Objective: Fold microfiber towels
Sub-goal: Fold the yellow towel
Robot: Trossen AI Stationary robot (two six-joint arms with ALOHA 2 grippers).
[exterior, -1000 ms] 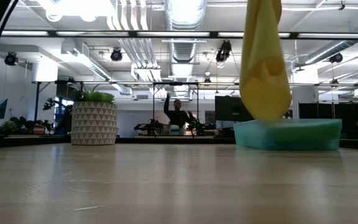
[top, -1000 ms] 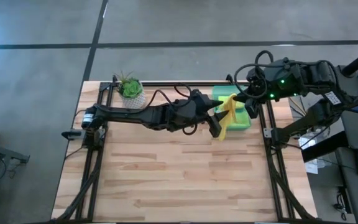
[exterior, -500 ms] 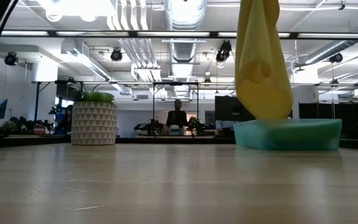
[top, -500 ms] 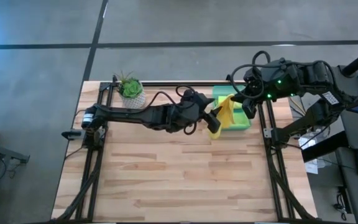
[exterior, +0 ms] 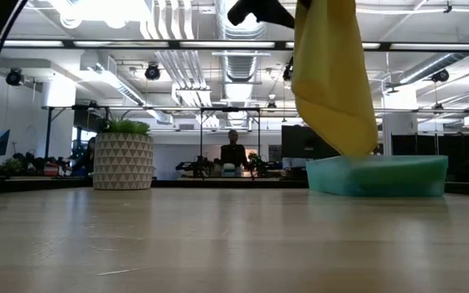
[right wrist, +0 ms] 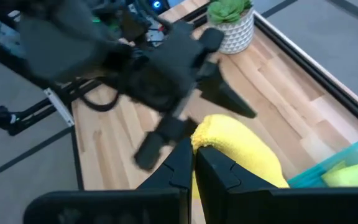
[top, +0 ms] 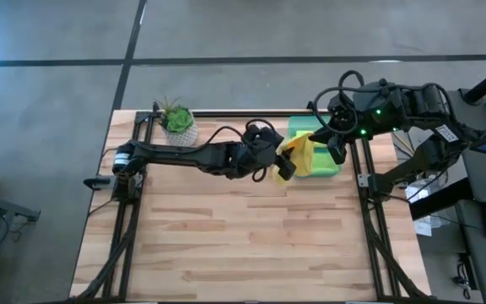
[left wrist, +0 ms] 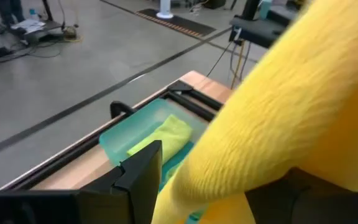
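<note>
Folding is judged barely begun: the yellow towel, upper right of centre, is pinched by the closed right gripper while the left gripper stands open around it, other towels left in the bin.

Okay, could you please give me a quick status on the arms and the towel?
Right gripper shut on yellow towel, lifted over the green bin. Left gripper open around the hanging towel. Lime towel in bin. Nothing in the way.

Right claw pinching yellow towel; left arm seemingly near.
</note>
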